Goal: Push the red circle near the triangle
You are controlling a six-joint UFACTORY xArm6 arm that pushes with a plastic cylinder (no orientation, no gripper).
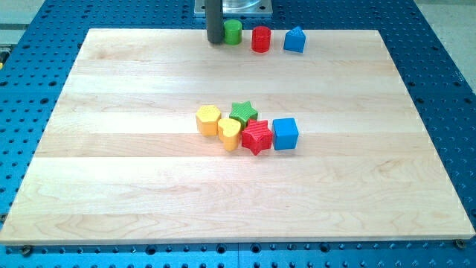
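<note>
Eight small blocks are sitting on the pale wooden board, which is lying on a blue perforated table. Three are standing in a row along the view's top edge: a green cylinder block, the red circle block, and a blue block with a peaked, triangle-like top. Four plus one more are clustering at the middle: a yellow hexagon-like block, a yellow heart-shaped block, a green star block, a red star block and a blue cube block, so eight in all. The cluster's pieces are touching or nearly touching one another; they look smooth and matt, some with ridged tops.

The straight dark rod is coming down at the view's top, and my tip is resting on the board just left of the green cylinder. It is holding nothing, having no jaws. The red circle is lying to the tip's right, beyond the green cylinder, and just left of the blue peaked block, slightly apart from it.
</note>
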